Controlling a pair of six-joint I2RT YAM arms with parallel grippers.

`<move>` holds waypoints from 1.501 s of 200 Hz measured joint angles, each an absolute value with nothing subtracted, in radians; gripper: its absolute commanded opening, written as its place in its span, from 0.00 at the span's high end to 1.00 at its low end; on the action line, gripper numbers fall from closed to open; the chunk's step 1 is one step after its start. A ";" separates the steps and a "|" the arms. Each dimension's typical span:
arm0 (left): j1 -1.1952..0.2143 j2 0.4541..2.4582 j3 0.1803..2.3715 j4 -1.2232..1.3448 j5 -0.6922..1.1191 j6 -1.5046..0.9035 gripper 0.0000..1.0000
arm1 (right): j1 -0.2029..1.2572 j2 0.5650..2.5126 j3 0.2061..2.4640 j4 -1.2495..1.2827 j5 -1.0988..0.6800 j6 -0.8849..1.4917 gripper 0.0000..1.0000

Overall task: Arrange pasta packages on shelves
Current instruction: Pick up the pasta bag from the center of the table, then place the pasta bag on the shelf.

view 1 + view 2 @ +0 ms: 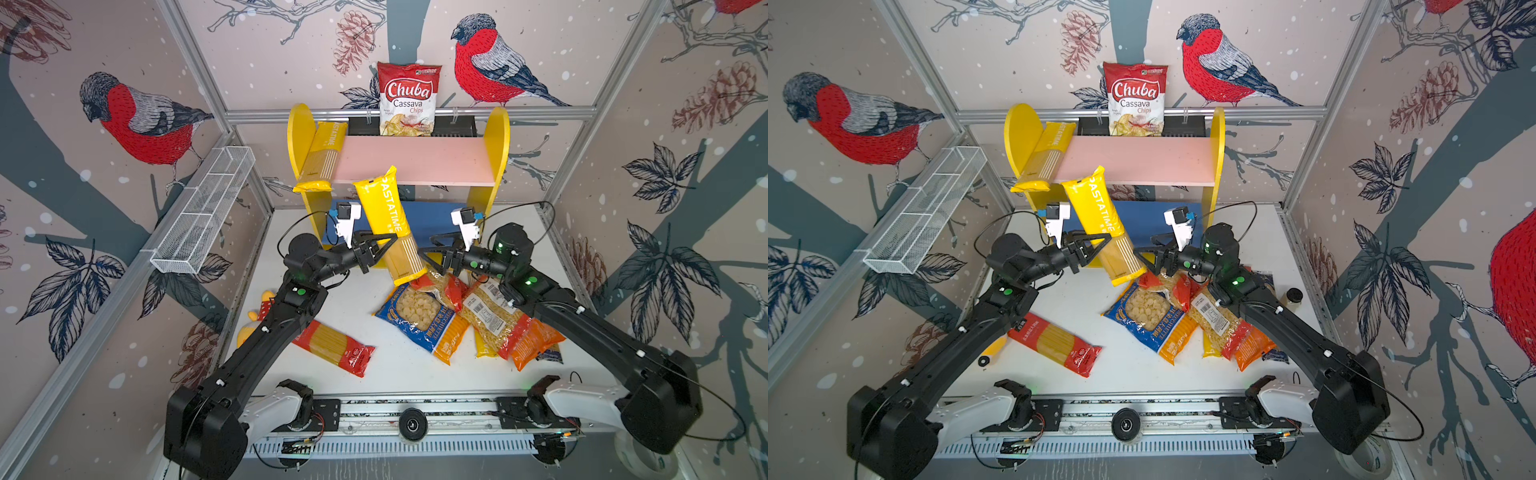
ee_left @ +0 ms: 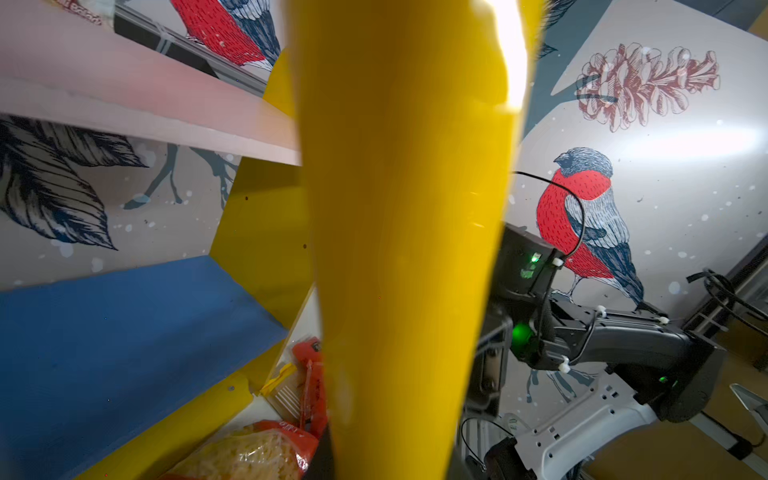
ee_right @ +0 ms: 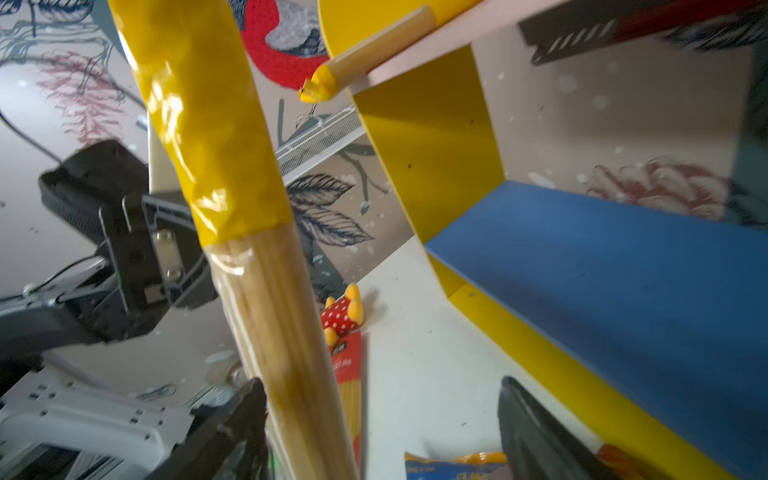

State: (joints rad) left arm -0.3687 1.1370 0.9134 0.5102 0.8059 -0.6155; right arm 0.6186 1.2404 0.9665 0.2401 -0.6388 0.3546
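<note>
A long yellow PASTATIME pasta package hangs tilted in front of the shelves, its top near the pink upper board. My left gripper is shut on its lower half, and the pack fills the left wrist view. My right gripper stands open, with the same pack beside one finger. Another yellow pack lies at the left end of the pink board. The blue lower board is bare.
On the table lie a red spaghetti pack, a blue short-pasta bag and red and orange bags. A plush toy sits under my left arm. A chips bag stands behind the shelves, a wire basket hangs left.
</note>
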 measured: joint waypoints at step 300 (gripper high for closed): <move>0.025 0.839 0.750 0.522 0.802 -0.804 0.43 | 0.642 1.744 1.665 0.380 -0.531 1.093 1.00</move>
State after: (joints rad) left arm 0.0254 0.8394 0.7498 0.5220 0.8021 -0.8043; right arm 0.6418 1.7439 1.6650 0.3798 -0.5312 1.0931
